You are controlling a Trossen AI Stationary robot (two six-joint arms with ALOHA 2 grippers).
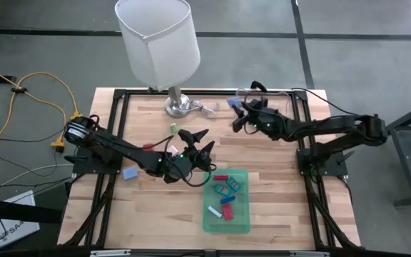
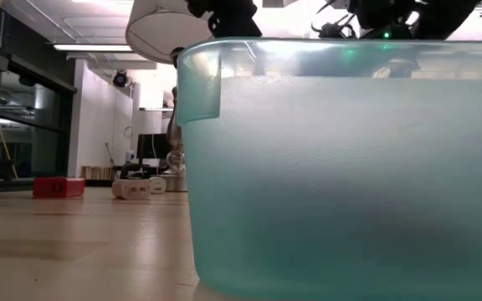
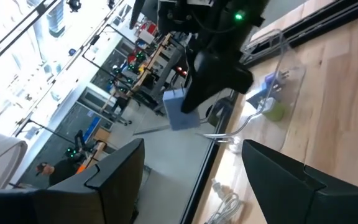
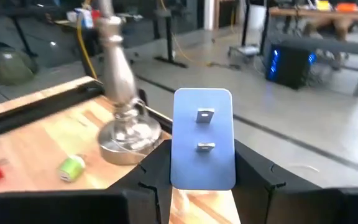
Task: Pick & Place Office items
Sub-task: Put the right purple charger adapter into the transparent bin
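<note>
While I look straight down from overhead, I see my right gripper (image 1: 237, 113) raised near the far edge of the table (image 1: 277, 214), beside the lamp (image 1: 164, 50), and my left gripper (image 1: 200, 146) spread wide with nothing in it, mid-table just behind the green tray (image 1: 228, 225). Several office items (image 1: 227, 196) lie in that tray; a blue block (image 1: 129, 173) and a red piece (image 1: 148, 146) sit beside the left arm, and a small green piece (image 1: 173, 128) lies near the lamp base. At table height, the tray's wall (image 2: 341, 167) fills most of my picture, with a red block (image 2: 58, 187) far off. Through my left wrist camera, its two fingers (image 3: 114, 177) stand far apart and empty, facing the right gripper (image 3: 185, 106), which holds a blue plug adapter (image 3: 180, 109). Through my right wrist camera, the fingers (image 4: 157, 165) are clamped on that blue plug adapter (image 4: 202, 138), prongs facing me, the lamp base (image 4: 126, 134) and green piece (image 4: 72, 167) beyond.
</note>
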